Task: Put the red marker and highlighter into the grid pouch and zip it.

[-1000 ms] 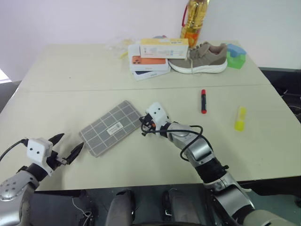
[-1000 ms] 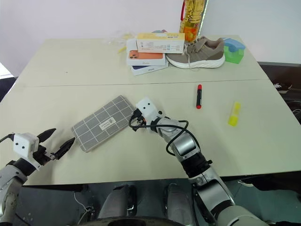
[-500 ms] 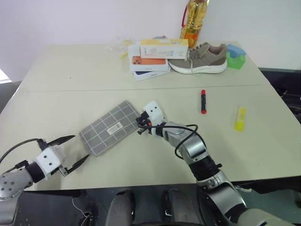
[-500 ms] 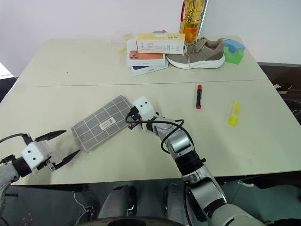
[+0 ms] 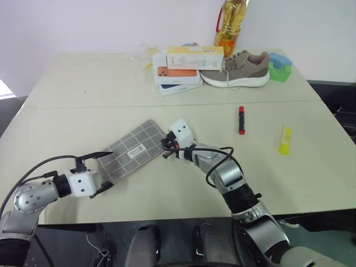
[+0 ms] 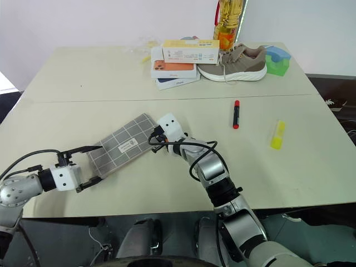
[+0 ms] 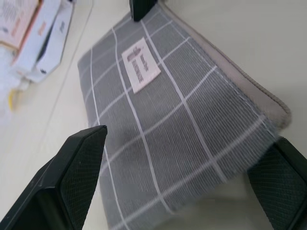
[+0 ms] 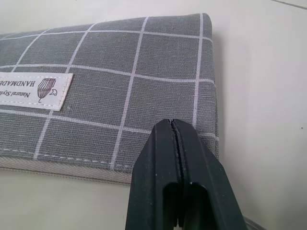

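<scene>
Seen on the beige table [image 5: 67,111]: the grid pouch [image 5: 132,150] lying flat near the centre, slightly to seven o'clock. Judged soft, thin and light fabric, likely to slide or bunch when pulled, so best pinned at one end while the zipper pull is drawn from the other.

Left gripper [image 5: 99,171] spread wide at the pouch's seven o'clock corner, one finger over the cloth and one below its edge, not closed on it. Right gripper [image 5: 165,149] clenched at the pouch's three o'clock end; whether the metal pull was pinched between the tips, cannot tell.

Red marker [image 5: 241,119] lying at two o'clock from the pouch, well apart; slim, stiff, rollable, best taken at the black middle band. Highlighter [image 5: 284,139] farther at three o'clock; chunky, smooth plastic, best gripped across the barrel.
</scene>
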